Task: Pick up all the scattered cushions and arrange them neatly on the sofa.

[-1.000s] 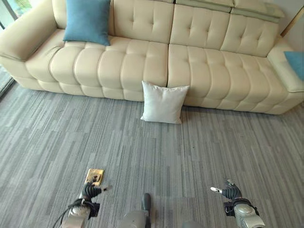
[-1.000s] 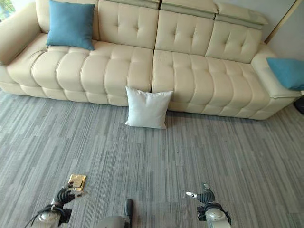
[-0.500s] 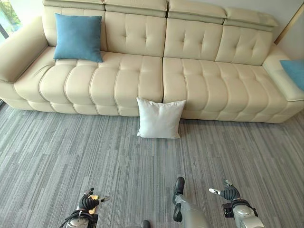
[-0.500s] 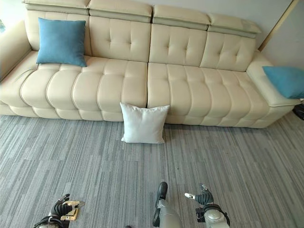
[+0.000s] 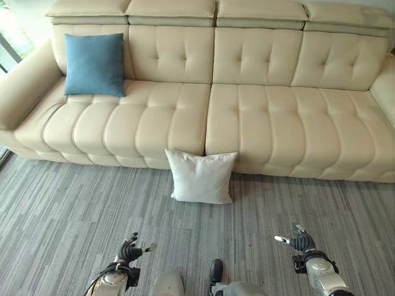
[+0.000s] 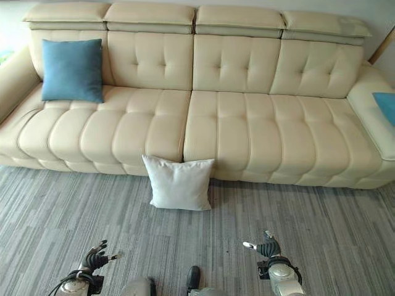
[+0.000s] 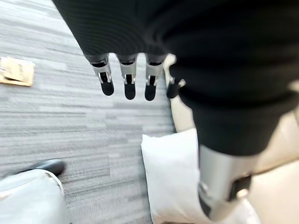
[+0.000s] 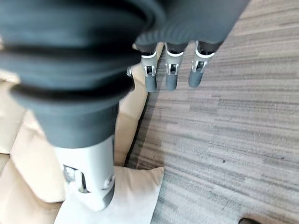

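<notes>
A white cushion (image 5: 200, 177) stands on the grey carpet, leaning against the front of the cream sofa (image 5: 271, 123) near its middle seam. A blue cushion (image 5: 94, 64) rests upright against the backrest at the sofa's left end. Another blue cushion (image 6: 386, 106) lies on the right armrest. My left hand (image 5: 126, 253) and right hand (image 5: 300, 242) hang low over the carpet, well short of the white cushion, one on each side of it. Both are open and hold nothing. The wrist views show straight fingers (image 7: 125, 84) and fingers (image 8: 170, 74), with the white cushion (image 7: 173, 172) past them.
Striped grey carpet (image 5: 62, 203) runs from me to the sofa. A small brass floor plate (image 7: 16, 71) is set in the carpet near my left hand. The sofa seats (image 6: 247, 135) between the two blue cushions are bare.
The whole picture has shifted, so the camera has moved: the sofa and white cushion sit lower and more centred. The brass plate has left the eye views. Both hands stay open and low.
</notes>
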{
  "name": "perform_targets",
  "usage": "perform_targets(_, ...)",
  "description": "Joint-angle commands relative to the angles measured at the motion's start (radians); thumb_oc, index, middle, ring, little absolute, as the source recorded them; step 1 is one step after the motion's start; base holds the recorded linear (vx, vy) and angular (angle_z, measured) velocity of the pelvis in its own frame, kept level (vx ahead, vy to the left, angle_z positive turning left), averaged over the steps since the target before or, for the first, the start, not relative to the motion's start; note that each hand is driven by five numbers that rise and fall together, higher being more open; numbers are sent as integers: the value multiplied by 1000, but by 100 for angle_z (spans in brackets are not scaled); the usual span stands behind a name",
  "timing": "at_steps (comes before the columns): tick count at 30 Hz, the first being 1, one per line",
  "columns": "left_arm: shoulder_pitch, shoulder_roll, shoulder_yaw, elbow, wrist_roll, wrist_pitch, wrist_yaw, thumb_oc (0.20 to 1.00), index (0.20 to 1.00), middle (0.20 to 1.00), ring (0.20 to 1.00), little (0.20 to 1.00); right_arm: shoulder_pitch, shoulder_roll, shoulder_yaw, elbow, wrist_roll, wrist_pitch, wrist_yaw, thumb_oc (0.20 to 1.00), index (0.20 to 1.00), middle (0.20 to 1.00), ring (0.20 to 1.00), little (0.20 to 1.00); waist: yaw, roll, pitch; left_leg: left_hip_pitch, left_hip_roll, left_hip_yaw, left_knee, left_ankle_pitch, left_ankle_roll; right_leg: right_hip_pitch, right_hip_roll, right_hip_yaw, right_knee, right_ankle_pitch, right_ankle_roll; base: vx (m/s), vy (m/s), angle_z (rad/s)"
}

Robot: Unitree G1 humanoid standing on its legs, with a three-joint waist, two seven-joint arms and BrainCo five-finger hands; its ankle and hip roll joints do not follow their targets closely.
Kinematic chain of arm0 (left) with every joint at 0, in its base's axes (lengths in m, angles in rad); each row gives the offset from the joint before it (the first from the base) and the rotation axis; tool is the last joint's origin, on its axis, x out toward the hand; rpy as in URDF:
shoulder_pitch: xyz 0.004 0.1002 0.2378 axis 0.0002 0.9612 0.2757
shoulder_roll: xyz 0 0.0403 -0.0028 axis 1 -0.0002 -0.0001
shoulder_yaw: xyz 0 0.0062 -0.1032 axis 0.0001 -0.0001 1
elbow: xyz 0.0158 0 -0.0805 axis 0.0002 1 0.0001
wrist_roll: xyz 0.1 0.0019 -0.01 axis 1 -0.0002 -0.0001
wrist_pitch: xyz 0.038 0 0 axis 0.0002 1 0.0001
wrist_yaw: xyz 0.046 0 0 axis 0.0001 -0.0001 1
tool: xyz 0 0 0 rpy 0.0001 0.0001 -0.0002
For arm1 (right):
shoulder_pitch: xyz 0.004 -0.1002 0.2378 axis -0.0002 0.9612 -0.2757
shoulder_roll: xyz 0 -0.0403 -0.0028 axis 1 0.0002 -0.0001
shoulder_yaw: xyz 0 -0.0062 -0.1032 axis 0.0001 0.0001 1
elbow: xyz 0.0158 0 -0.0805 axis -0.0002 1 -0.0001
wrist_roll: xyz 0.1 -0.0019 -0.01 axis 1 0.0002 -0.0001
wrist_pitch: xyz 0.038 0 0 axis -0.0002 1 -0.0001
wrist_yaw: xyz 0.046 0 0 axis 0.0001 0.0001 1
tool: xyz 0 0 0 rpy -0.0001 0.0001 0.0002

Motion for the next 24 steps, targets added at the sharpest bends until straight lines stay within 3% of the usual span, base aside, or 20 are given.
perform_targets(1,18,34,2,-9,35,-19,15,1000,1000,1000,1000,1000,3,-43,-24,-31,5,-25,-23,1000,1000,1000,1000,1000,46,42,7,8,-31,-43,-60,135,-11,0,-54,41,124,-103,150,184,27,6)
perform_targets(6,32,33,6,1,33,-17,20,1000,1000,1000,1000,1000,11,-29,-16,-9,-9,-19,-27,1000,1000,1000,1000,1000,90,42,2,-50,-49,-62,-129,201,-22,91,-32,96,127,-154,153,359,110,-35)
perform_targets(9,37,39,8,0,44,-13,12,1000,1000,1000,1000,1000,21,-14,-21,-10,-21,-18,-17,1000,1000,1000,1000,1000,92,40,-25,-8,-38,-64,-142,217,0,119,-42,110,154,-178,164,351,197,-41)
perform_targets(13,31,55,13,-3,48,-12,12,1000,1000,1000,1000,1000,27,8,-22,-13,-25,-19,-7,1000,1000,1000,1000,1000,92,7,-48,16,-58,-55,-91,155,31,107,-95,128,226,-144,203,284,204,-31)
perform_targets(16,18,78,24,-11,36,-10,21,1000,1000,1000,1000,1000,5,15,-10,-24,-29,-13,-3,1000,1000,1000,1000,1000,80,7,-34,58,-61,-58,-76,110,63,1,-126,147,426,-33,231,162,183,-13)
perform_targets(19,10,90,33,-11,27,-13,34,1000,1000,1000,1000,1000,-11,24,5,-32,-29,-14,-7,1000,1000,1000,1000,1000,80,19,-21,106,-51,-52,-71,73,73,-65,-152,101,485,-32,218,145,144,-10)
perform_targets(21,5,90,30,0,22,-17,40,1000,1000,1000,1000,1000,-23,21,15,-27,-30,-13,-7,1000,1000,1000,1000,1000,65,26,-14,145,-54,-58,-90,66,76,-130,-131,56,464,-56,193,157,97,-10)
perform_targets(24,-5,88,32,13,8,-19,44,1000,1000,1000,1000,1000,-36,10,22,-16,-24,-8,-9,1000,1000,1000,1000,1000,42,30,1,176,-70,-70,-98,67,70,-165,-100,35,402,-74,196,115,39,1)
